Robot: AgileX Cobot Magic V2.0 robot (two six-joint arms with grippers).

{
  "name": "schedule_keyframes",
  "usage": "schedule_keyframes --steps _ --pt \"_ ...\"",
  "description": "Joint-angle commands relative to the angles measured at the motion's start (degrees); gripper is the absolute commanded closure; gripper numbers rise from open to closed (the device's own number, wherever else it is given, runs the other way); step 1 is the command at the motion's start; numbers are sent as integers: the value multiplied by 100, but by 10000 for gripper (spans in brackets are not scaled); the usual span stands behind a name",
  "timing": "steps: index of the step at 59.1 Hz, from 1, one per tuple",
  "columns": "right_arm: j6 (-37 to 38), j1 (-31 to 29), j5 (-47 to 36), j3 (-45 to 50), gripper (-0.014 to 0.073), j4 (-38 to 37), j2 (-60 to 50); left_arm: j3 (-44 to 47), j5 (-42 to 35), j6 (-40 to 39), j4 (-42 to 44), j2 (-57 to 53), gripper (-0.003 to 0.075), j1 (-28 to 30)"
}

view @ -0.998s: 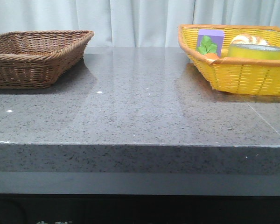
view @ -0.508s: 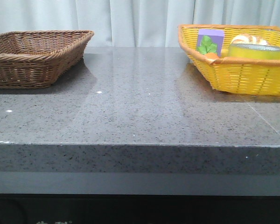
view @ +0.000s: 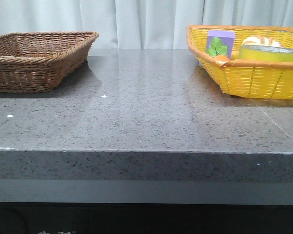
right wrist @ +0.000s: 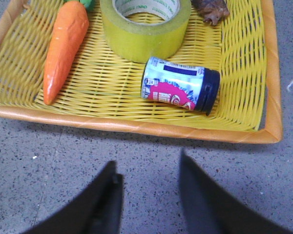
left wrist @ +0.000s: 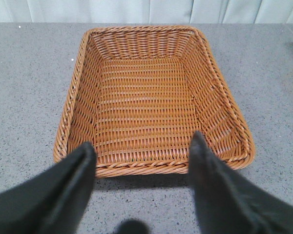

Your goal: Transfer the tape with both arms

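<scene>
Inside the yellow woven plastic basket (right wrist: 244, 73) at the table's right end, the wide roll of translucent yellow packing tape (right wrist: 145, 27) stands on its flat side between an orange plastic carrot (right wrist: 64, 46) and a small printed can with a dark cap (right wrist: 180, 90) lying on its side. The right gripper (right wrist: 147, 168) hovers over the grey speckled stone tabletop (view: 146, 112) just outside that basket's rim, fingers spread and empty. The left gripper (left wrist: 142, 148), likewise parted and empty, hangs at the near rim of the brown wicker basket (left wrist: 151, 92).

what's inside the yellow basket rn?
Yellow basket holds the tape, a carrot, a small can on its side, a purple box, something brown. Far corners are out of view.
</scene>
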Motion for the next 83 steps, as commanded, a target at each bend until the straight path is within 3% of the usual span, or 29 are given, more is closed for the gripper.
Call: schedule_keyframes --steps 1,14,31,44,60,83 --pt "-37 -40 -278 -331 144 -93 139 -175 -548 -10 -163 -15 216 -131" --pt "79 -57 328 -1444 147 -106 1107 -210 -876 107 -195 -15 264 -1201" --pt "269 -297 1052 -3223 147 -100 2707 -210 -884 107 -209 -15 265 -3116" --pt "269 -526 1490 -4425 147 -100 3879 -210 -884 107 -209 -15 265 -4101" --pt "269 -573 2076 -5611 147 32 5135 -210 -884 107 -209 -15 265 -4412" --pt "269 -573 2015 -6478 147 431 6216 -210 -884 107 -209 -15 265 -4412"
